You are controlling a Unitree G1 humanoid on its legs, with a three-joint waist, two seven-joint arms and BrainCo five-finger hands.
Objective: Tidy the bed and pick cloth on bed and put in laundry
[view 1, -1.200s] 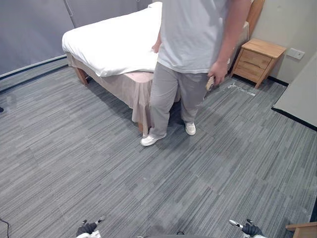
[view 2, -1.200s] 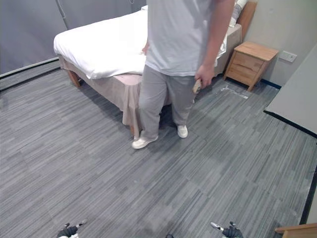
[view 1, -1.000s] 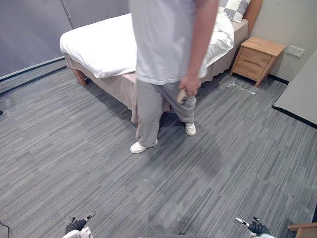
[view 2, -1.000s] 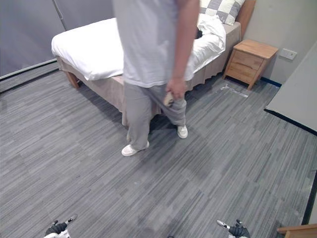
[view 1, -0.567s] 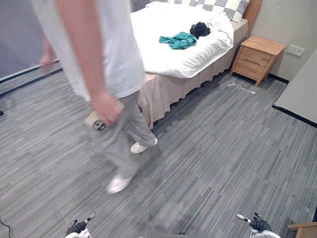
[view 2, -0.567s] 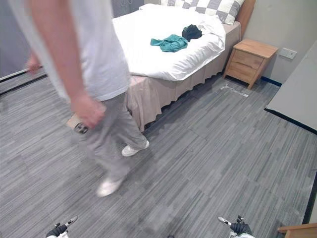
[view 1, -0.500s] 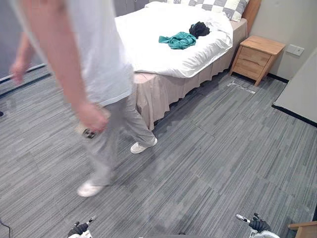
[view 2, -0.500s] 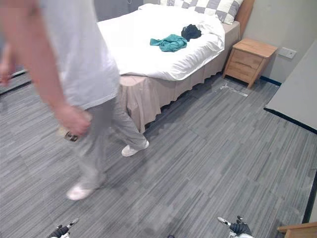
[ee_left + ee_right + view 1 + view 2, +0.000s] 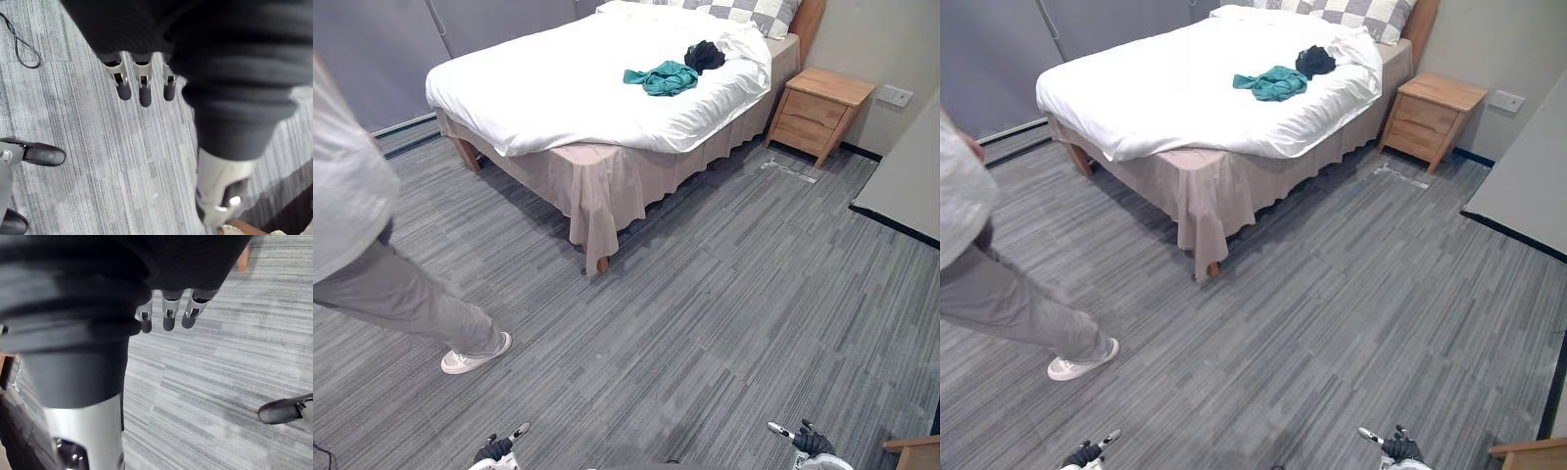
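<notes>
Bright, even indoor light; bed [image 9: 558, 93] top nearly washed out, soft dark shadow on carpet [image 9: 734, 294] just under its skirt.

I see the left hand [image 9: 145, 73] hanging over grey striped carpet [image 9: 98, 161], touching nothing. Fingers [image 9: 145, 95] are straight, dark tips pointing at the floor. The thumb [image 9: 220, 191] sits apart from them, nothing held between. There is a brown wooden edge [image 9: 239, 228] past the thumb; I can't identify it.

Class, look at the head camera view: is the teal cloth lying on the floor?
No, the teal cloth lies on the white bed, beside a black cloth.
</notes>
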